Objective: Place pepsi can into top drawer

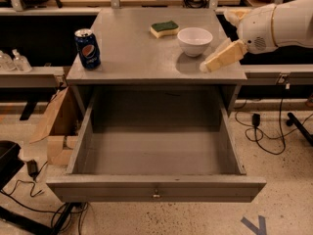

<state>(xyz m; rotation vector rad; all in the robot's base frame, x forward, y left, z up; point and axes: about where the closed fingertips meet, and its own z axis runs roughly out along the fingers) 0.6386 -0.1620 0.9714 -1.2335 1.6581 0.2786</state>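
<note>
The pepsi can (pixel 87 49) stands upright on the grey tabletop (pixel 137 53) near its front left corner. The top drawer (pixel 155 189) is pulled fully open below the tabletop, and its box is empty; a small metal knob (pixel 156 195) sits at the middle of its front panel. My gripper (pixel 215 60) comes in from the right on a white arm (pixel 279 23) and hovers over the tabletop's front right part, just right of and below the white bowl (pixel 194 41). It is far to the right of the can.
A green and yellow sponge (pixel 164 28) lies at the back of the tabletop. Cardboard (pixel 56 121) leans left of the drawer. Cables (pixel 264 131) lie on the floor at the right. Small bottles (pixel 12 61) stand on a shelf at the far left.
</note>
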